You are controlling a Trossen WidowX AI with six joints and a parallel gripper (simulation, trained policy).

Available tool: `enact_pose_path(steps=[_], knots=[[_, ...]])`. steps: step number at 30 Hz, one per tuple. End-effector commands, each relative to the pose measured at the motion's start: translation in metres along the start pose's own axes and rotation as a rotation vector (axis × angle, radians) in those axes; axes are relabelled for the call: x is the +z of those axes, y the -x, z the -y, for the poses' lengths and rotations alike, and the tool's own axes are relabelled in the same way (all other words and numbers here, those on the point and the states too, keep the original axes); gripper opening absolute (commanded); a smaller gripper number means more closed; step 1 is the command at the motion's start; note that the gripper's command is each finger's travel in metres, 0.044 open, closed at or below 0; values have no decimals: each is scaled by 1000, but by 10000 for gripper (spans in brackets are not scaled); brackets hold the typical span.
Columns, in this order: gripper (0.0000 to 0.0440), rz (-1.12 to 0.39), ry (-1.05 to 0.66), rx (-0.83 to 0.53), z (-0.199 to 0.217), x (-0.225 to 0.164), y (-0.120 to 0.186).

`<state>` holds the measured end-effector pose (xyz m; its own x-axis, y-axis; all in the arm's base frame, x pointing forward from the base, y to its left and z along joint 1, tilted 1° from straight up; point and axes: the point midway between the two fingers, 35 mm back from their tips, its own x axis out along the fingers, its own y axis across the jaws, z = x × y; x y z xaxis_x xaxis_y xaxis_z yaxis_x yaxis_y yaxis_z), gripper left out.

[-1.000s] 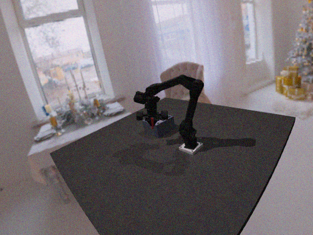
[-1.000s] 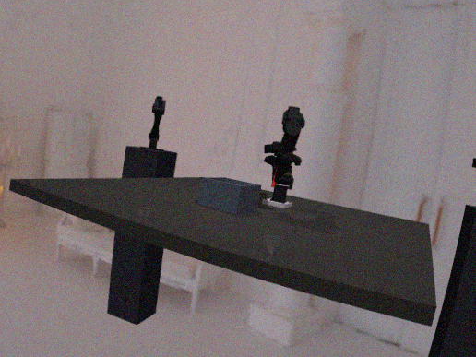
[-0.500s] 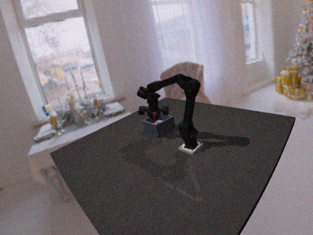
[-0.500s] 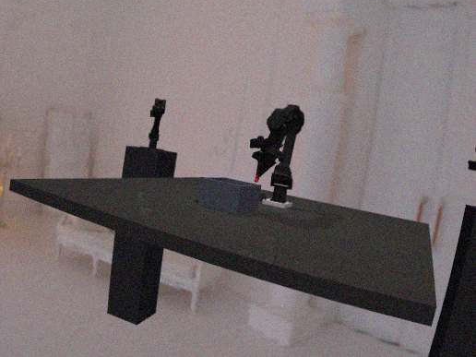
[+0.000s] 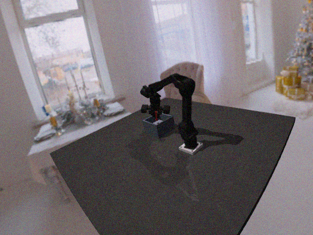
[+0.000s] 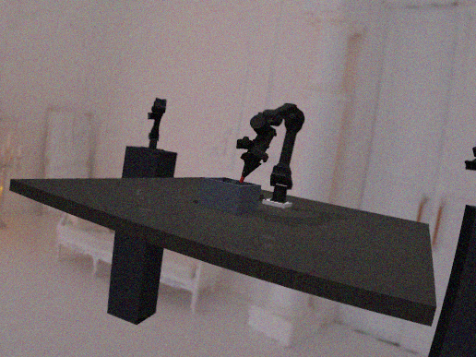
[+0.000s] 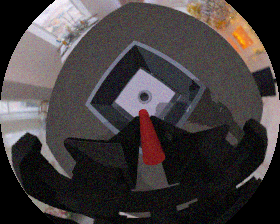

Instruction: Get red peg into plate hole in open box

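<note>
The red peg (image 5: pixel 156 115) (image 6: pixel 242 179) (image 7: pixel 152 142) is held by my gripper (image 5: pixel 156 118) (image 6: pixel 243 174) (image 7: pixel 144 119), which is shut on it. The gripper leans in the exterior view, with the peg tilted along it and its lower end at the opening of the box. The blue-grey open box (image 5: pixel 166 128) (image 6: pixel 231 199) (image 7: pixel 111 71) stands on the table. Its light bottom plate (image 7: pixel 150 82) has a round dark hole (image 7: pixel 144 96). In the wrist view the peg's tip appears over the plate, to one side of the hole. Its height above the plate is unclear.
The dark table (image 5: pixel 136 178) (image 6: pixel 300 252) (image 7: pixel 205 55) carries the arm's white base plate (image 5: pixel 190 148) (image 6: pixel 277 203) beside the box. The box walls (image 7: pixel 165 63) surround the space below the fingers. The arm's shadow falls across the table.
</note>
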<state>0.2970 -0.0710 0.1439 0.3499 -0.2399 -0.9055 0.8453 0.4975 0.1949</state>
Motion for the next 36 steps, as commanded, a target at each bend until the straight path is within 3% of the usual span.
enact_pose_path(steps=[1,17,19,25,36], knots=[[3,1,-9,4,-2,8,-5],[1,-58,-20,-40,3,18,-44],[17,-66,-12,-49,3,18,-49],[134,-88,24,-75,5,20,-59],[122,-103,92,-92,-8,38,-60]])
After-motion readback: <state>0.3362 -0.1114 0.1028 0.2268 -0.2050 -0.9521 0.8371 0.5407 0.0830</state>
